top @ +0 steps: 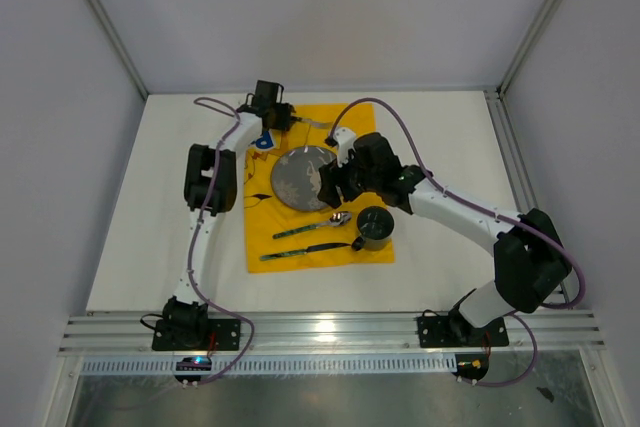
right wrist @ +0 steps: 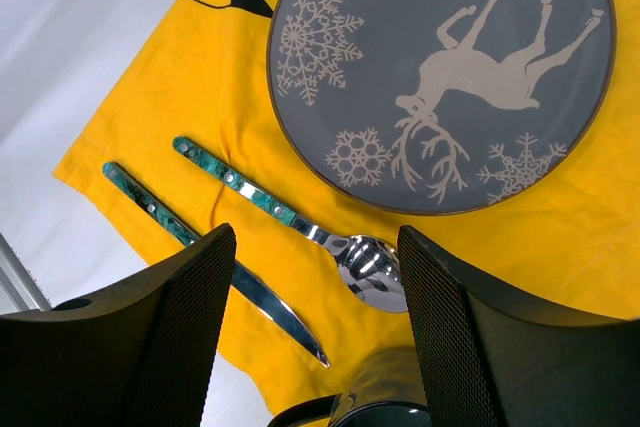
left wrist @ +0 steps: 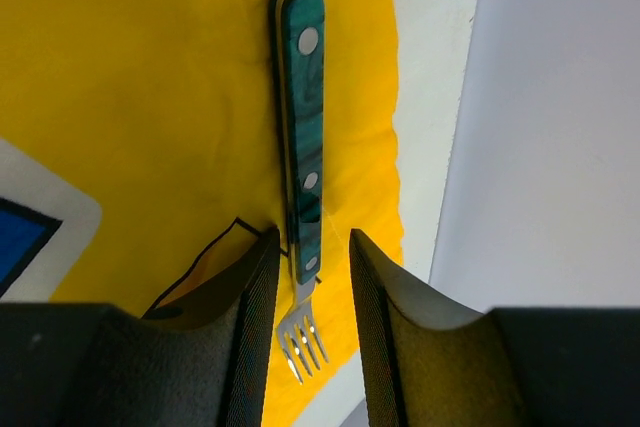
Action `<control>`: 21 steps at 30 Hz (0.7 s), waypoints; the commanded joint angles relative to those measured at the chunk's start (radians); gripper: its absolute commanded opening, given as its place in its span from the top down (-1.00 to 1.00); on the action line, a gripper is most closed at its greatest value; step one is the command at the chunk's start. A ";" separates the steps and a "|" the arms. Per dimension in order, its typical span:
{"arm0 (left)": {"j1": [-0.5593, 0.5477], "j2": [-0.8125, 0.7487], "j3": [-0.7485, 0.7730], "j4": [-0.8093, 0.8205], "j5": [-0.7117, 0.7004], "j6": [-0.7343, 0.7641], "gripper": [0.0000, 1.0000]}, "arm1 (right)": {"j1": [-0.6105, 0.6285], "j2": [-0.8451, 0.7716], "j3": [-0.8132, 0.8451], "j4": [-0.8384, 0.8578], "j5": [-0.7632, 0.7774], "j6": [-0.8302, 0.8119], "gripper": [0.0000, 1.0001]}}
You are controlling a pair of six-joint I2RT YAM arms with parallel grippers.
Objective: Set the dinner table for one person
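The white dinner table (top: 450,137) carries a yellow cloth (top: 262,239). On the cloth lie a grey reindeer plate (top: 300,179), a green-handled spoon (top: 312,226), a knife (top: 300,251) and a dark cup (top: 376,229). A green-handled fork (left wrist: 301,127) lies at the cloth's far edge. My left gripper (left wrist: 313,277) is open and straddles the fork's neck just above the tines. My right gripper (right wrist: 315,247) is open and empty, hovering over the plate's right edge. The knife (right wrist: 215,267) lies beside the spoon.
White enclosure walls stand close behind the fork (left wrist: 560,147) and on both sides. A printed blue-and-white patch (left wrist: 30,222) is on the cloth near the left gripper. A metal rail (top: 330,332) runs along the near table edge.
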 commanded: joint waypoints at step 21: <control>-0.037 -0.019 0.035 -0.073 0.232 0.059 0.24 | 0.077 -0.025 -0.022 0.072 -0.013 0.033 -0.40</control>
